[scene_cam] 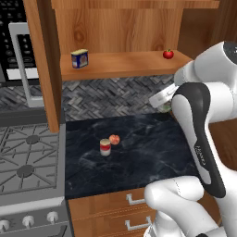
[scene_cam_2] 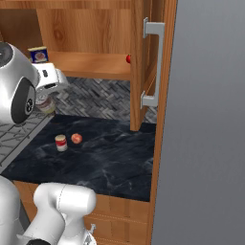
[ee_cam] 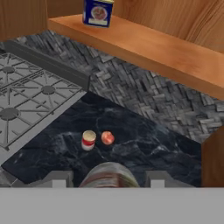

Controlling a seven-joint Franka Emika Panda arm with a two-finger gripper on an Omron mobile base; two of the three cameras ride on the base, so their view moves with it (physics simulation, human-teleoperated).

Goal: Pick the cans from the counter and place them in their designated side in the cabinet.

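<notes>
Looking down the hand cam, I see the gripper (ee_cam: 107, 177) clamped on the greenish multicoloured can (ee_cam: 108, 174), held in the air over the dark counter (scene_cam: 148, 152), below shelf level and toward the right end of the cabinet (scene_cam: 125, 65). The red-and-white can (scene_cam: 105, 146) stands upright mid-counter w/ a small red-orange fruit (scene_cam: 114, 139) just beside it, stove (scene_cam: 28, 162) to the left. On the shelf, a blue-and-yellow tin (scene_cam: 79, 59) sits near the left post & a red fruit (scene_cam: 168, 54) near the right end; the thick side post (scene_cam: 46, 65) and the open door (scene_cam_2: 148, 62) flank the opening.
</notes>
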